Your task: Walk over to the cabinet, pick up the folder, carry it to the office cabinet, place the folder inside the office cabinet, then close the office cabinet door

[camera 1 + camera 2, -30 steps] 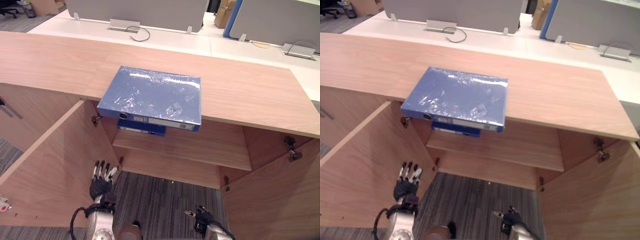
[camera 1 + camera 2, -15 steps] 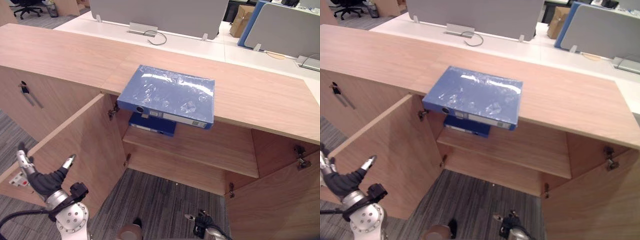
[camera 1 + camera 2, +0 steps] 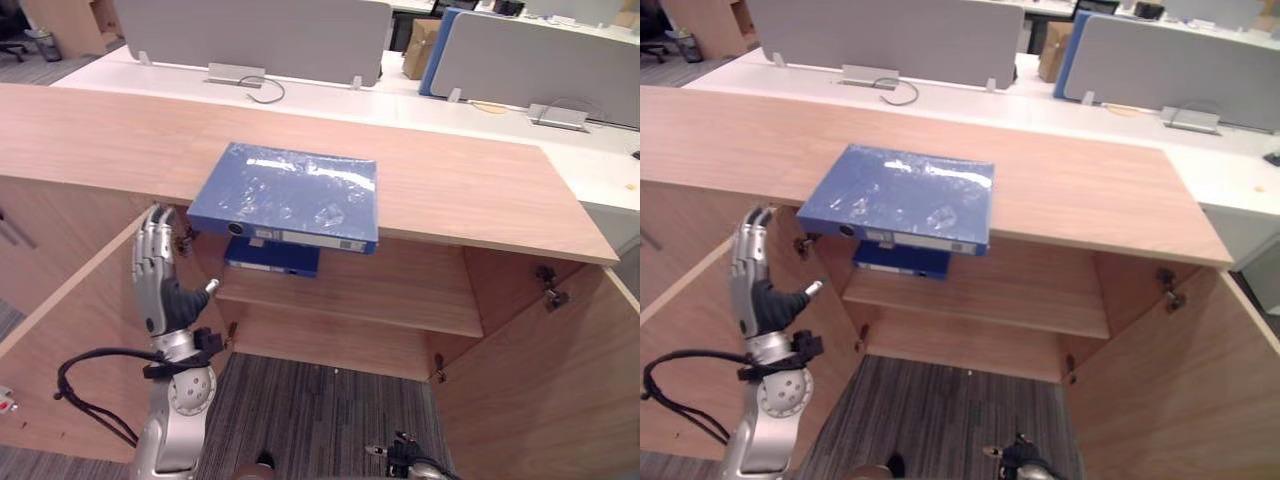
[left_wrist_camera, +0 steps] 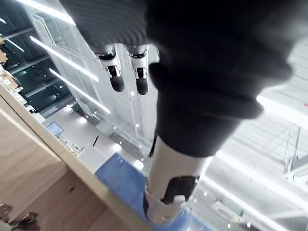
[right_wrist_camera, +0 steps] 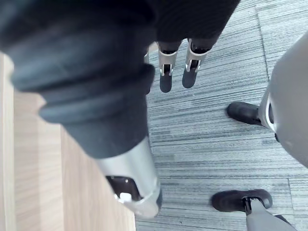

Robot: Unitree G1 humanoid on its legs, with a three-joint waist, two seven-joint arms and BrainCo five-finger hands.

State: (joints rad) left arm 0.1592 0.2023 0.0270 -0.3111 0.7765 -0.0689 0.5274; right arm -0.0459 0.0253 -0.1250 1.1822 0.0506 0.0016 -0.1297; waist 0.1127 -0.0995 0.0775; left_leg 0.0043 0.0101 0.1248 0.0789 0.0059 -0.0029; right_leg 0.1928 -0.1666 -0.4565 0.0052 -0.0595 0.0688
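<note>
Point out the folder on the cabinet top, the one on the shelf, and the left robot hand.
Top folder (image 3: 285,192): left eye view, cover's middle.
Shelf folder (image 3: 272,257): left eye view, front edge.
Left robot hand (image 3: 168,301): left eye view, palm.

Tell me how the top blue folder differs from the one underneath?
The top folder lies on the cabinet top, jutting over its edge; the lower folder sits inside on the shelf. The top folder looks shiny and lighter, the lower folder darker, partly hidden. Both are blue and flat.

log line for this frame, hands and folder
phase: pre-grasp | folder: flat on cabinet top, overhanging front edge, untouched | left hand: open, upright, below-left of folder | right hand: open, low over carpet | left door: open
</note>
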